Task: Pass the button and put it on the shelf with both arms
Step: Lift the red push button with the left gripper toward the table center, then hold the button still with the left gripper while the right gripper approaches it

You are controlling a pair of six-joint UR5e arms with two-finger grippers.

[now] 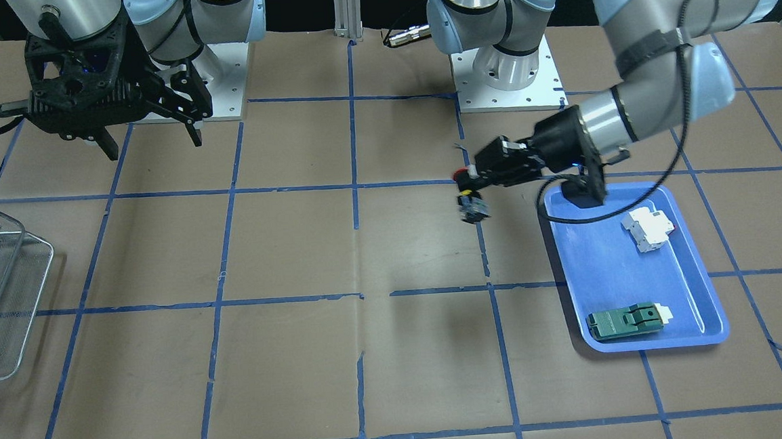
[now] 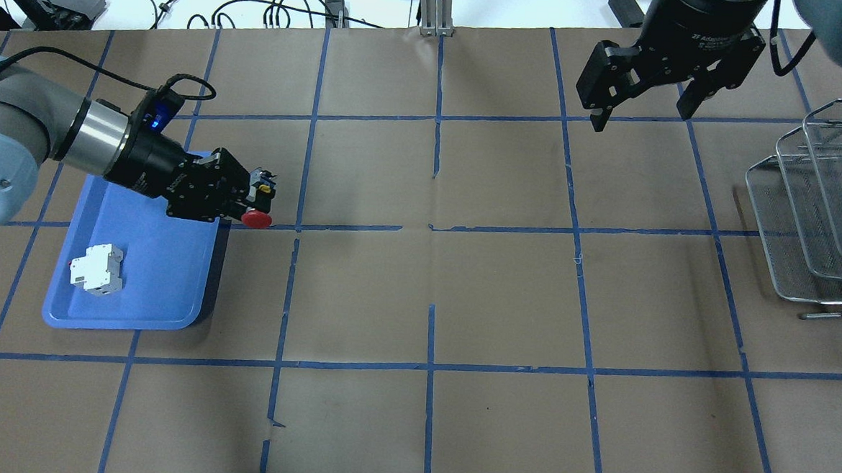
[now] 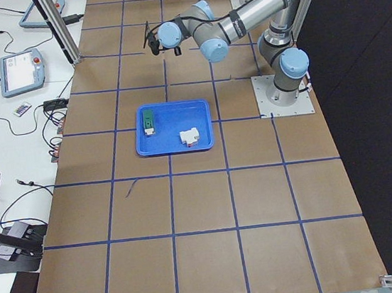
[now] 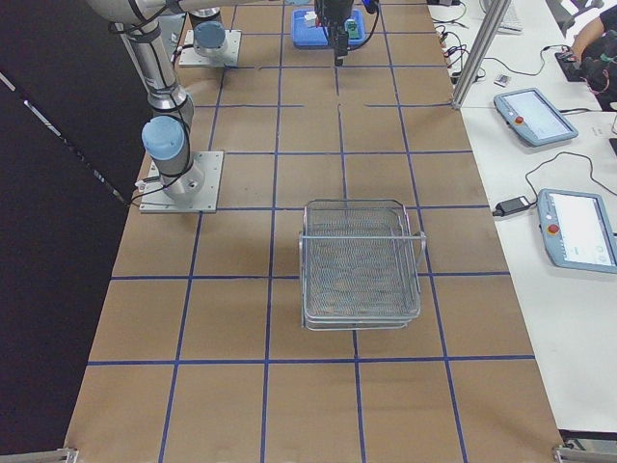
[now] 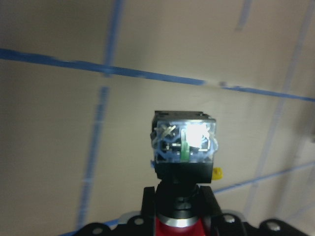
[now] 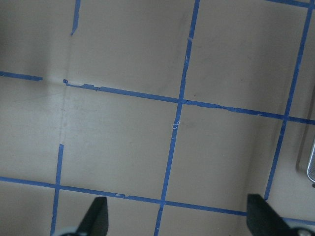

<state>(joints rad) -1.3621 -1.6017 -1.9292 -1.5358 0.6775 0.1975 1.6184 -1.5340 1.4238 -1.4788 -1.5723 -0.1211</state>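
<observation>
Right up against the left wrist lens, the button [image 5: 183, 142] shows its clear contact block end-on, red cap at the bottom edge; the left gripper [image 2: 253, 202] is clamped on its black body, holding it sideways and clear of the brown paper table [image 2: 504, 306]; that puts the button just off the blue tray [image 2: 146, 251], past the tray's edge that faces the middle of the table; inside the tray, the white breaker block [image 2: 96, 268] sits near the robot's side and the flat green switch [image 1: 624, 320] near the operators' side, the two apart from each other; well away from the tray, across the table, the right gripper [image 2: 642, 115] hangs over bare paper, fingers [image 6: 96, 216] spread wide with nothing between them; farthest from the tray, at the opposite end of the table, stands the wire shelf [image 2: 818, 214], tiers empty.
</observation>
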